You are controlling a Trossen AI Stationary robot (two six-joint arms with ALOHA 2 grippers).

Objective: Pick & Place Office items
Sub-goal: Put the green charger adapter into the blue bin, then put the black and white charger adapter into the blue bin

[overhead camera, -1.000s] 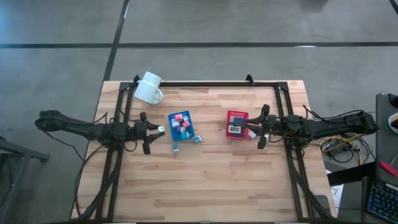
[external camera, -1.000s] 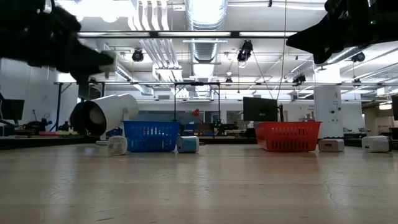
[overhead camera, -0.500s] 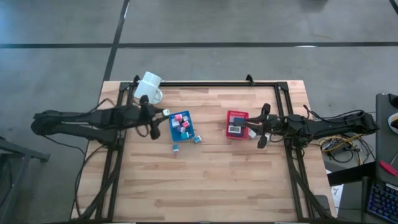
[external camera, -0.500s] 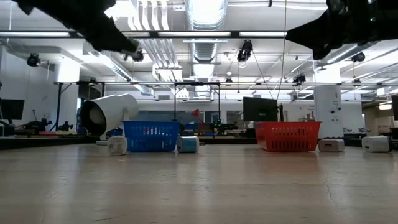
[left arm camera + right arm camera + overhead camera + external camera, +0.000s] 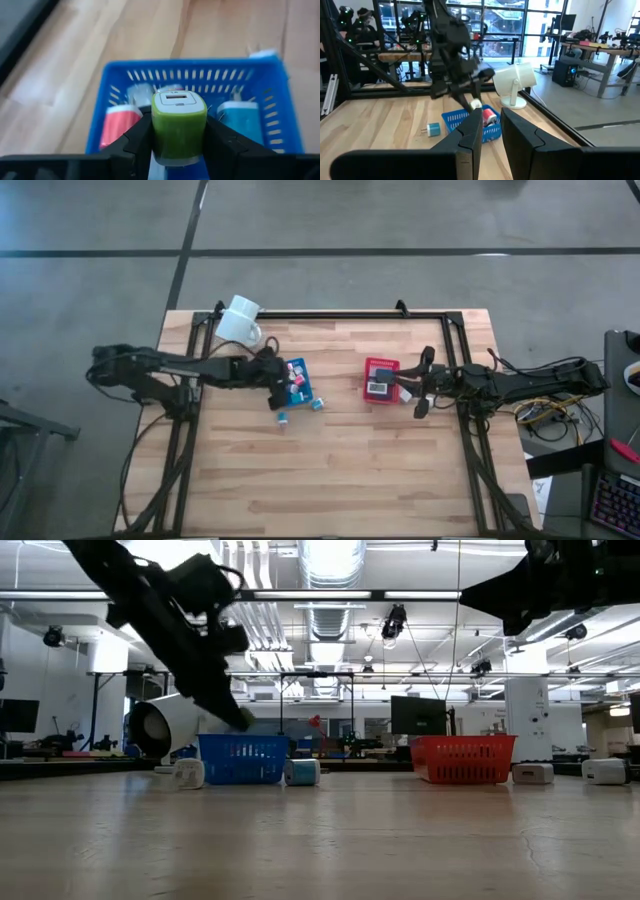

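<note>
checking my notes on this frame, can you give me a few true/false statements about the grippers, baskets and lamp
1. The left gripper holds a green block. True.
2. The left gripper is over the red basket. False: it is over the blue basket.
3. The white lamp lies on its side. False: it stands on its base.
4. The right gripper is above the red basket. True.
5. Two small items lie on the table outside the blue basket. True.
</note>
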